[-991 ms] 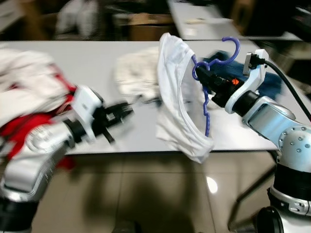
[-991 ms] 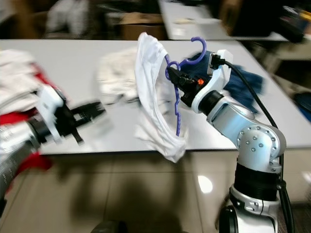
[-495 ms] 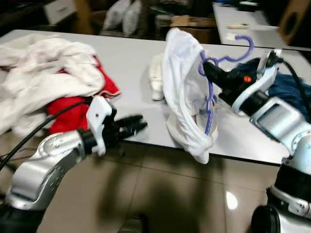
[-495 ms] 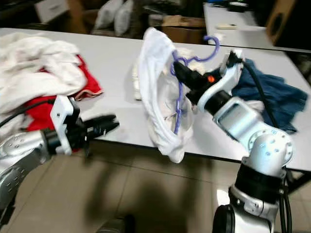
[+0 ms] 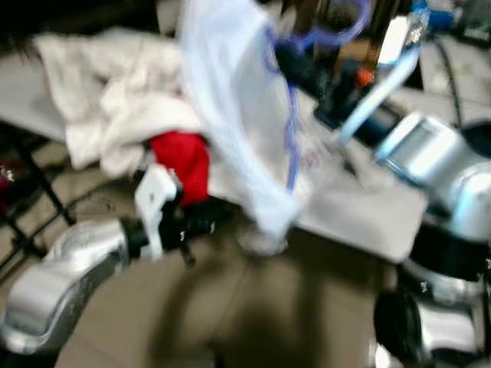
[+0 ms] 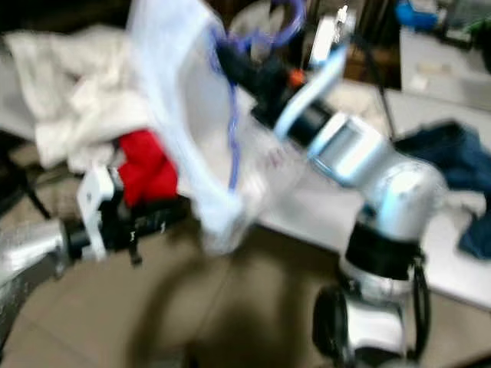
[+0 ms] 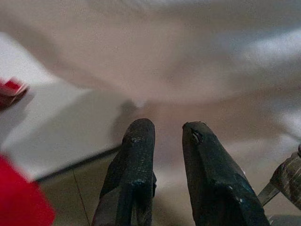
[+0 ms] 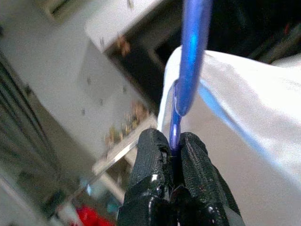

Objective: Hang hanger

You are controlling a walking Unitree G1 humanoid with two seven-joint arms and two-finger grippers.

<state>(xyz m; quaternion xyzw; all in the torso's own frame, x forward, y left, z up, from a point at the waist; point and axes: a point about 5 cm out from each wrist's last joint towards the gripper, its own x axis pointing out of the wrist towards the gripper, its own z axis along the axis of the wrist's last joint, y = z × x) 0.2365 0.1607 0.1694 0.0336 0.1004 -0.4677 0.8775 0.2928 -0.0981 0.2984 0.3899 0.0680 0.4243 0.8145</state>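
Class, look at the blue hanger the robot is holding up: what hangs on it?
A white garment is draped on the blue hanger, which the right tool pinches. The cloth covers much of the hanger, so how it sits there cannot be seen.

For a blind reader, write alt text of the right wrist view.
The right gripper has its two black fingers shut on the thin stem of a blue plastic hanger that carries a white garment. Behind is a blurred room with a white tabletop.

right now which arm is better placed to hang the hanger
Right. The right hand is shut on the blue hanger, holding it and its white garment up high; the left hand hangs low and holds nothing.
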